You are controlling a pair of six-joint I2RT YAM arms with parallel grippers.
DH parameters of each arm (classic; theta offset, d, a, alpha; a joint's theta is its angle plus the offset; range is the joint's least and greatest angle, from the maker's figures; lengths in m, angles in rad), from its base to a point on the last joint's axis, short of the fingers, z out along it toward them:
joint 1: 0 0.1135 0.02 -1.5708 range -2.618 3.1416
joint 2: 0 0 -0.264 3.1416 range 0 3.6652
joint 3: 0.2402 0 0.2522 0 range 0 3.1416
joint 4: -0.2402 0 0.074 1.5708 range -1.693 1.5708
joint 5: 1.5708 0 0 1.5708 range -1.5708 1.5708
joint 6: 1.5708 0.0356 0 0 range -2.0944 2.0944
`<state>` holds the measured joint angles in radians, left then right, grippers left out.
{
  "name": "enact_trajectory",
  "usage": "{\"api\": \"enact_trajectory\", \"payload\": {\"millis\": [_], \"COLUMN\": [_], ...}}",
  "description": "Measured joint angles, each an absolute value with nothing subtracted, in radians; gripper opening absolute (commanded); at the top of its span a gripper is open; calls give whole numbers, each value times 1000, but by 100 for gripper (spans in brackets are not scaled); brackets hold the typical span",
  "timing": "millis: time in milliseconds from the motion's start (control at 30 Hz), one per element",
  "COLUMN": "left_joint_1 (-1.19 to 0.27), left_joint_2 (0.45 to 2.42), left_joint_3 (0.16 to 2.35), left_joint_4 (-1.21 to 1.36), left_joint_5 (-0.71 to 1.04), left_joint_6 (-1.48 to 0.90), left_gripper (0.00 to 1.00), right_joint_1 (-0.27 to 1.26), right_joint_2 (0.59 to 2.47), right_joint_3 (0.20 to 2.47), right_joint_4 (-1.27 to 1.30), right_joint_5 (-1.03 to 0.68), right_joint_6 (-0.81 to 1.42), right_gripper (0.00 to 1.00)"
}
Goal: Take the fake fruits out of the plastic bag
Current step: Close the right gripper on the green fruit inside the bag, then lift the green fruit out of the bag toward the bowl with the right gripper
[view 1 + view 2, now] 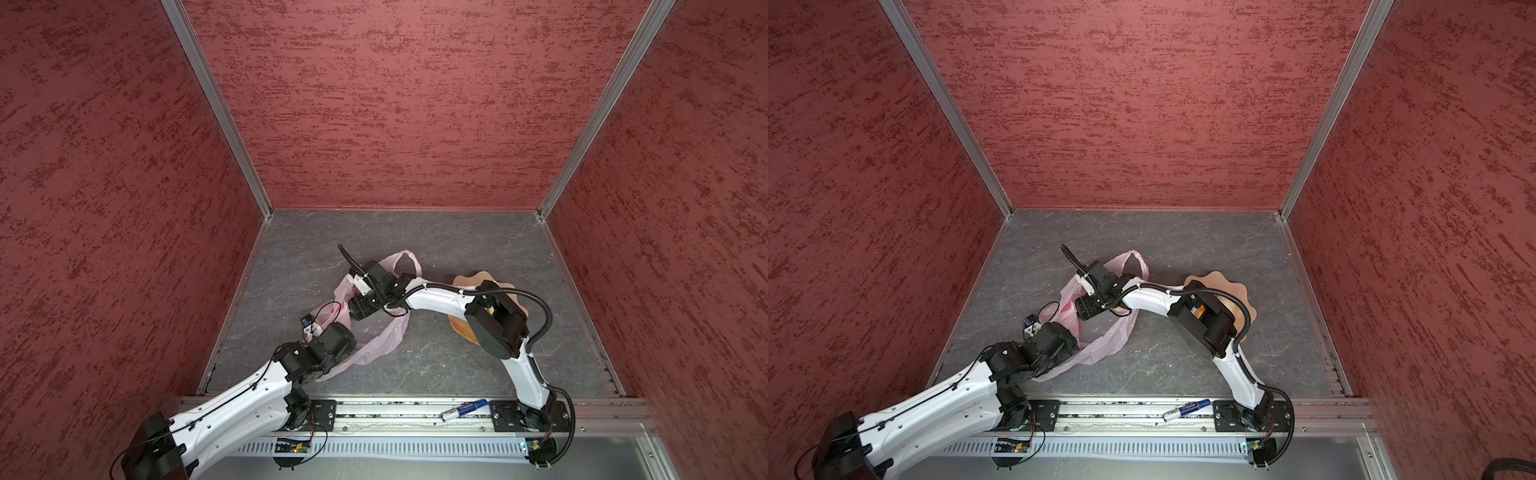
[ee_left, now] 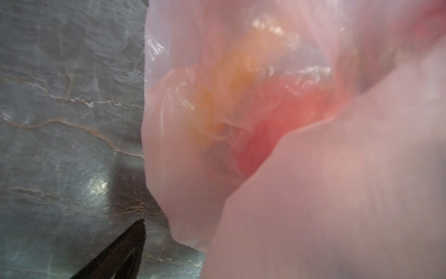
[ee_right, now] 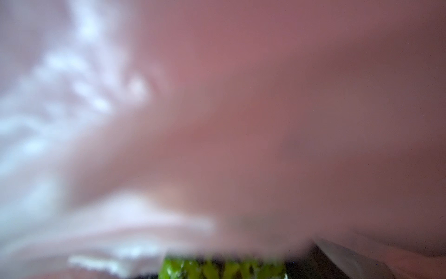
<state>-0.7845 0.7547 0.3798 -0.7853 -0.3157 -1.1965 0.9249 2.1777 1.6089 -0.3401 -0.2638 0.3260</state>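
plastic bag (image 1: 376,340) lies crumpled mid-counter (image 1: 457,370). Its long axis is diagonal, from the near-left end to the handle loop pointing far-right. left claw (image 1: 338,334) sits at the near end, jaws wide apart — one finger (image 2: 125,248) shows, the rest is behind film. right claw (image 1: 360,309) is down in the bag — jaws apart. fake fruits (image 2: 229,84) are inside, orange/red blurs through the film. green textured ball (image 3: 222,269) is close under the right wrist camera.

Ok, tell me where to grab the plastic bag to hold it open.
Pinch the far loop handle of the plastic bag: a thin, open band lying free past the right arm, likely easy for jaws to straddle. Come in from the far side, above, across the band.
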Motion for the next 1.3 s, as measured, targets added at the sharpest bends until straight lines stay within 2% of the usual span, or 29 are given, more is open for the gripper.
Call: {"api": "enact_trajectory", "payload": {"millis": [400, 1300], "left_joint_1": [-785, -784], "left_joint_2": [755, 757], "left_joint_3": [380, 380], "left_joint_4": [-784, -761], "left_joint_5": [-316, -316], "left_joint_6": [-1196, -1196], "left_gripper": [98, 98], "right_joint_1": [924, 926], "right_joint_2": [2143, 1782], "right_joint_3": [1581, 1432], "right_joint_4": [-343, -468], "right_joint_5": [-263, -191], "right_joint_6": [324, 322], "right_gripper": [59, 51]}}
